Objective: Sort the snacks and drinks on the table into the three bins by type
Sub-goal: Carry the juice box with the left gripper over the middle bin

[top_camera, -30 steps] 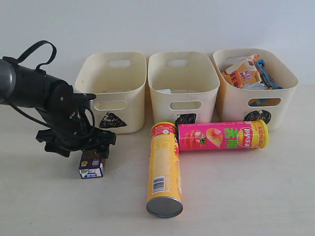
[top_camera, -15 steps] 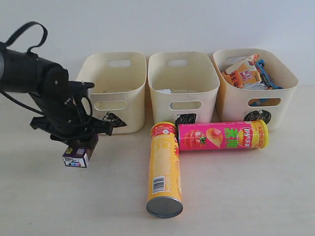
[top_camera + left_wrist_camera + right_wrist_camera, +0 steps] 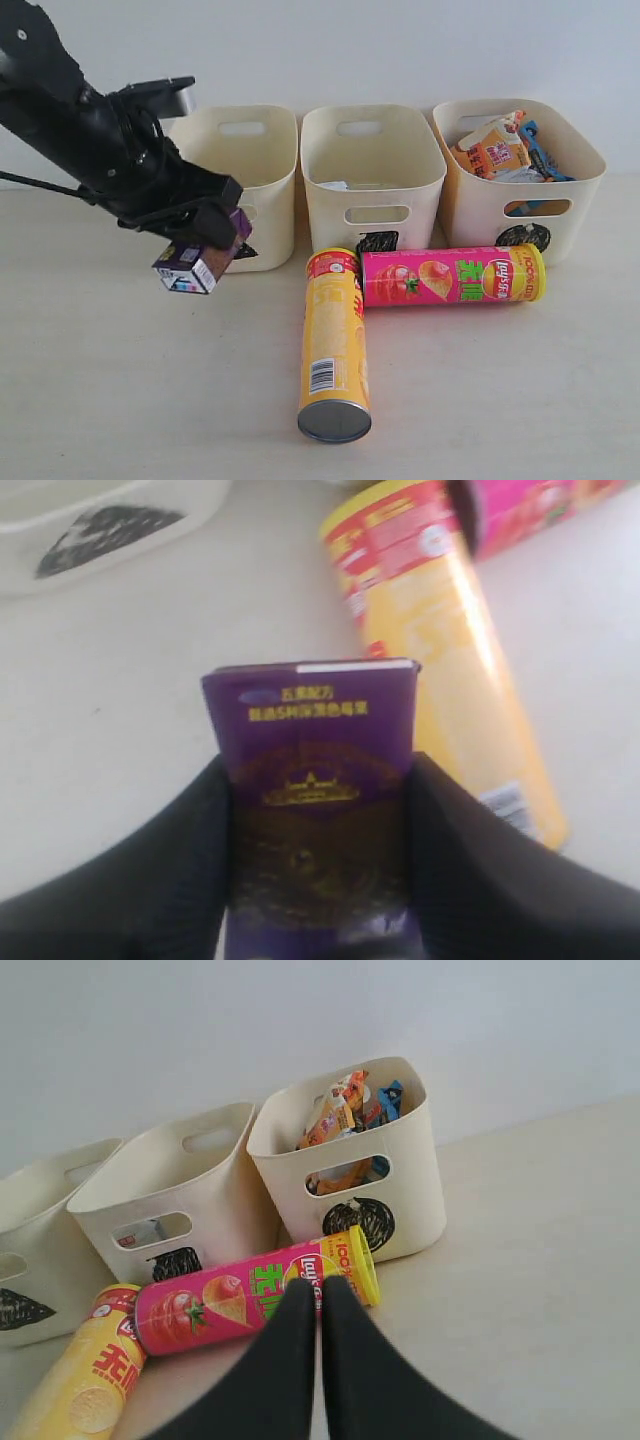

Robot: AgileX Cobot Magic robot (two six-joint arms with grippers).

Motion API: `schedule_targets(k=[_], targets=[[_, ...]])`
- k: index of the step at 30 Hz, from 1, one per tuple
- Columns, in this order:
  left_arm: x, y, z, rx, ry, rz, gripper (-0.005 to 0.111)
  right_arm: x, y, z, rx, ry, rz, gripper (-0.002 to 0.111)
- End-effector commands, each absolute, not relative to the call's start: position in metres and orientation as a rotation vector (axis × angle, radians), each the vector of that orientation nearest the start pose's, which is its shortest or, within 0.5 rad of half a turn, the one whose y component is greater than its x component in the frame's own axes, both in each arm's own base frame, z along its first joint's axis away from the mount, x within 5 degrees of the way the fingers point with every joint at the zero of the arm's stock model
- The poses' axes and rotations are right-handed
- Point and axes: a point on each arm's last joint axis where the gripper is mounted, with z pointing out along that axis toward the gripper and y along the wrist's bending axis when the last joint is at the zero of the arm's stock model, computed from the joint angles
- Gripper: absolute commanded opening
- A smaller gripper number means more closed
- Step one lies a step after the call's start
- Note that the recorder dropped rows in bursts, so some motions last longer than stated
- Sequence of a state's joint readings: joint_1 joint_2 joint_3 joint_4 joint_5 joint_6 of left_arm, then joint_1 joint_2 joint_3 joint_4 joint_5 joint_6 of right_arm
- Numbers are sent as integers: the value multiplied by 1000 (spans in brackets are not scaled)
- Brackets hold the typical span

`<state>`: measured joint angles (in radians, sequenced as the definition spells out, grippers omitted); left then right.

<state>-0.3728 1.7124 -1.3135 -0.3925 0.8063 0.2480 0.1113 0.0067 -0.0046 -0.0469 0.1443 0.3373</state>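
Left gripper (image 3: 318,780) clamps the purple carton (image 3: 310,705) between both fingers (image 3: 185,840); carton tilted, off the table (image 3: 100,400). Right gripper (image 3: 319,1290): fingers pressed together, empty.

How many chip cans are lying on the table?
2. The yellow chip can lies on the table, one end toward the camera. The pink chip can lies crosswise at its far end, before the middle bin and right bin. Bin insides are partly hidden.

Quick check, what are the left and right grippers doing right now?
Left gripper: closed on the purple carton, lifted in the air.
Right gripper: closed, holding nothing.
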Motion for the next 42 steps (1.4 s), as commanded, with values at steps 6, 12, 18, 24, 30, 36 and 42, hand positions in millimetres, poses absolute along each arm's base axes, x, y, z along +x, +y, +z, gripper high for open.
schedule_targets(k=[6,12,18,24,30,36,42], targets=[[317,-176,324,615,2207,-896,4,56,6,201,143,1624,300,0],[318,-186,343,658,1960,-1029,4,56,6,201,143,1624,300,0],[330,-190,356,632,1681,-1020,4,56,6,201,143,1624,300,0],[372,-207,308,756,1658,-910,4,56,6,201,142,1614,301,0],[412,-225,281,761,1667,-907,4,56,6,202,139,1608,301,0],[430,-256,269,911,1546,-813,4,56,6,202,136,1606,298,0],[447,-267,247,936,1561,-646,4,56,6,203,136,1603,299,0]])
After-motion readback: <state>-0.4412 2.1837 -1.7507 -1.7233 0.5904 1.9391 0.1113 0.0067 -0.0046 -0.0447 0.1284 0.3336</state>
